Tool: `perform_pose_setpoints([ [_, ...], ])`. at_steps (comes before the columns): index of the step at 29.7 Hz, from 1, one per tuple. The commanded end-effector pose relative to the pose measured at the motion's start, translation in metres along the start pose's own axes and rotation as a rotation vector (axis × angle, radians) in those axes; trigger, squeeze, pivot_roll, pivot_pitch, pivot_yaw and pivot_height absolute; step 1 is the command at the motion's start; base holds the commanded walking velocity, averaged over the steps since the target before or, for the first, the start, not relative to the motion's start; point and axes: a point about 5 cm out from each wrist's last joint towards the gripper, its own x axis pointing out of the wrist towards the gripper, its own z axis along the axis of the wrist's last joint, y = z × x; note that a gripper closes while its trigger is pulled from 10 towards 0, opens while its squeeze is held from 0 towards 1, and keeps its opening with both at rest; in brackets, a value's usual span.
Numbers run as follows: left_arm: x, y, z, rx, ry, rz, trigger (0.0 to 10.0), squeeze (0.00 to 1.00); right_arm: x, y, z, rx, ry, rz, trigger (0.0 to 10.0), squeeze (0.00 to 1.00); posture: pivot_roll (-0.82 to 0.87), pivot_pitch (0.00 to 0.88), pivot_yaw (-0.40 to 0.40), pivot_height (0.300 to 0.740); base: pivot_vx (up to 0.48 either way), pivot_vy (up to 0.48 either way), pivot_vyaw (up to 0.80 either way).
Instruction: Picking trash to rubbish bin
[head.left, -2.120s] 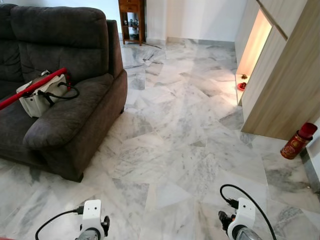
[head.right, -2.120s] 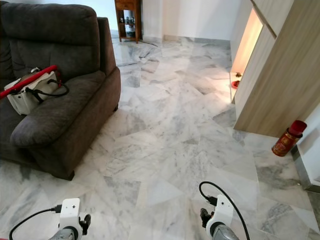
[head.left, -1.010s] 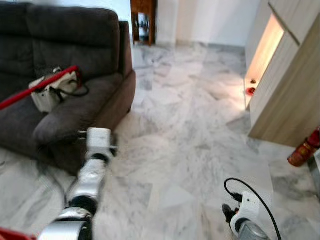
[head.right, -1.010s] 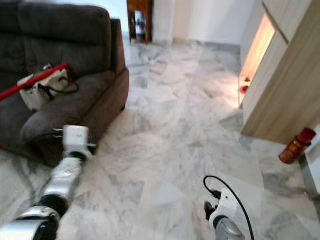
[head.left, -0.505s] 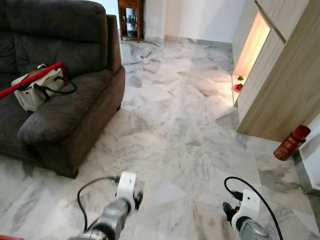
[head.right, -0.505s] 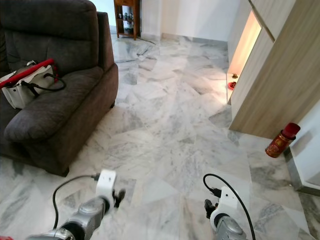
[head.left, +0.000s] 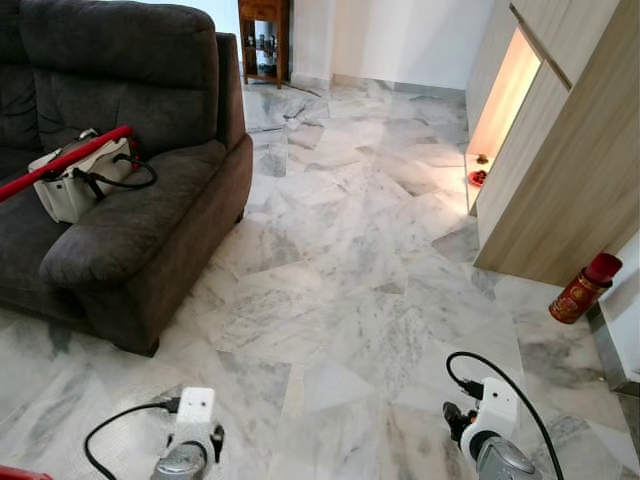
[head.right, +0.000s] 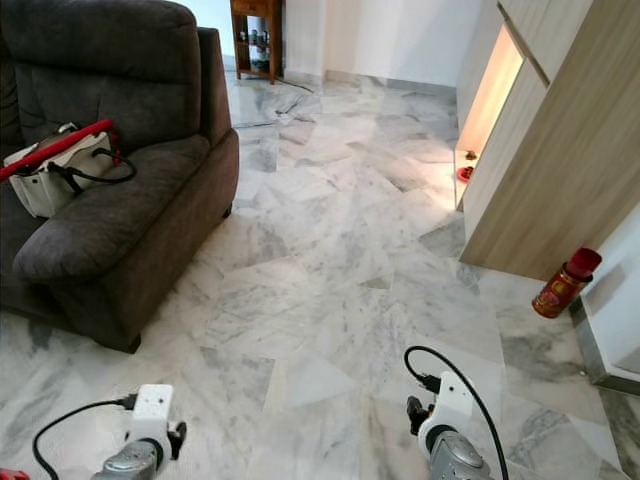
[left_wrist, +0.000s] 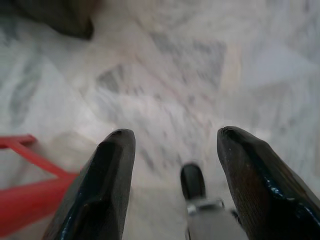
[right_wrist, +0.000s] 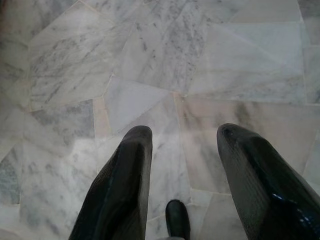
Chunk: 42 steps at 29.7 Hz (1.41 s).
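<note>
A marble floor (head.left: 350, 260) stretches ahead of me. A red canister with a red cap (head.left: 578, 290) stands on it at the right, against the wooden cabinet. My left arm (head.left: 190, 450) hangs low at the bottom left. In its wrist view the left gripper (left_wrist: 175, 132) is open over bare marble, nothing between the fingers. My right arm (head.left: 490, 440) hangs low at the bottom right. Its gripper (right_wrist: 182, 129) is also open above the floor tiles and holds nothing.
A dark grey sofa (head.left: 140, 210) fills the left, with a white handbag (head.left: 70, 190) and a red pole (head.left: 65, 165) on its seat. A tall wooden cabinet (head.left: 570, 150) with a lit niche (head.left: 495, 110) lines the right. A red frame (left_wrist: 30, 200) lies near my left gripper.
My left arm, stretched forward toward the sofa a second ago, has dropped back down to the bottom left. The right arm has stayed low. The view swayed slightly.
</note>
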Motion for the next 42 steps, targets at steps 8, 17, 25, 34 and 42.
perform_pose_setpoints([
  [8, -0.0002, -0.0051, 0.0007, -0.008, 0.000, 0.011, 10.0, 0.00, -0.0005, -0.0040, 0.0028, -0.040, -0.011, -0.016, 10.0, 0.00, -0.03, 0.000, -0.084, 0.740, 0.000, 0.000, 0.00],
  [17, -0.0005, -0.0061, 0.0006, 0.012, -0.008, 0.006, 10.0, 0.00, -0.0009, -0.0052, 0.0040, -0.077, -0.028, -0.023, 10.0, 0.00, -0.02, 0.000, -0.087, 0.740, 0.000, 0.000, 0.36],
  [25, -0.0001, -0.0073, 0.0025, 0.010, -0.013, 0.002, 10.0, 0.00, -0.0012, -0.0059, 0.0029, -0.084, -0.026, -0.030, 10.0, 0.00, -0.02, 0.000, -0.090, 0.740, 0.000, 0.000, 0.80],
  [34, 0.0000, -0.0063, 0.0024, 0.016, -0.012, 0.002, 10.0, 0.00, -0.0009, -0.0049, 0.0031, -0.074, -0.026, -0.030, 10.0, 0.00, -0.02, 0.000, -0.079, 0.740, 0.000, 0.000, 0.80],
  [42, 0.0001, -0.0068, 0.0033, 0.016, -0.017, -0.002, 10.0, 0.00, -0.0010, -0.0042, 0.0018, -0.070, -0.024, -0.029, 10.0, 0.00, -0.03, 0.000, -0.071, 0.740, 0.000, 0.000, 0.80],
])
